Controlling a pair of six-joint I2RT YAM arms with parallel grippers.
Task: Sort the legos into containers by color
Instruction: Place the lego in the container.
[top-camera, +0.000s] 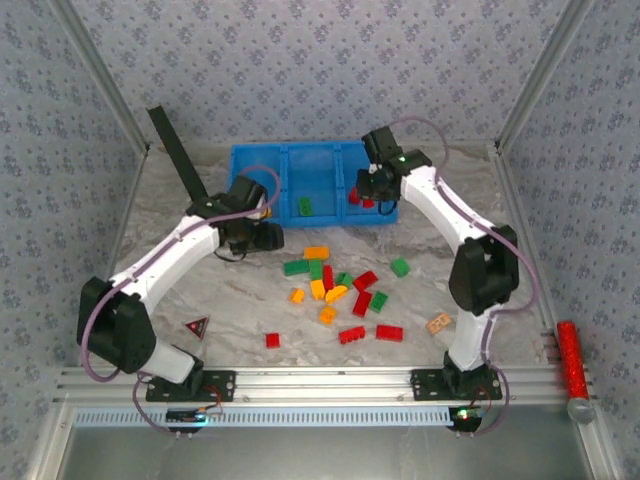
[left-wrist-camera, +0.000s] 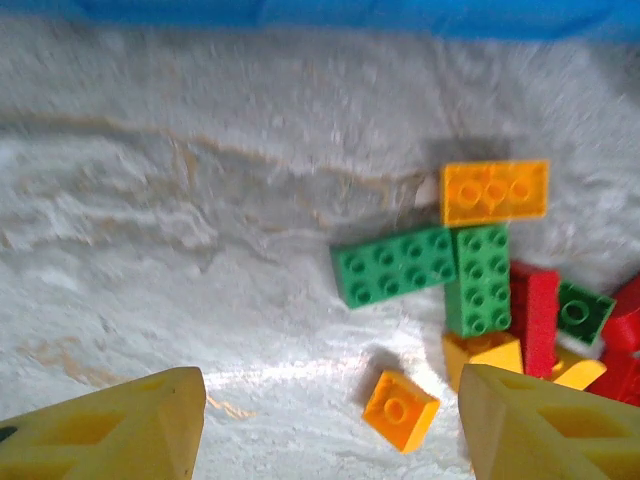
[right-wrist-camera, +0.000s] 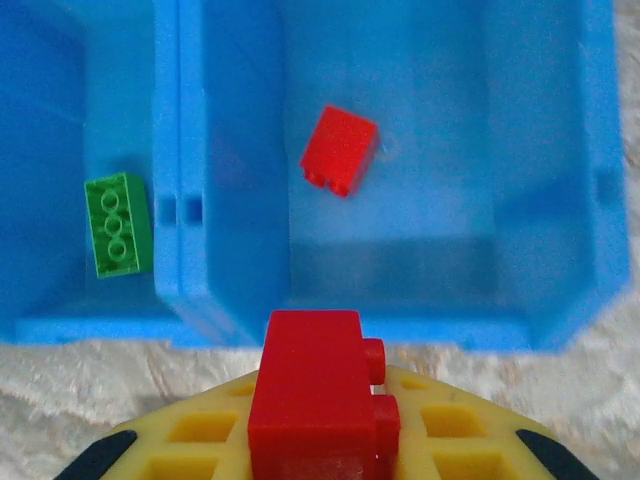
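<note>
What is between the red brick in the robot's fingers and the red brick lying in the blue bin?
Just the blue bin's near wall and bare floor, in the right wrist view.

Left end effector spread apart; right end effector clamped tight.

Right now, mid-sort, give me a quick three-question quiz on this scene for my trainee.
1. True or false: the right pincer is empty.
2. Which colour of brick lies in the middle compartment of the blue bin? A red, B green, C orange.
3. Fill in: the left pincer hangs ____ over the table.
Key: 1 false, it grips a red brick; 2 B; 3 open.
</note>
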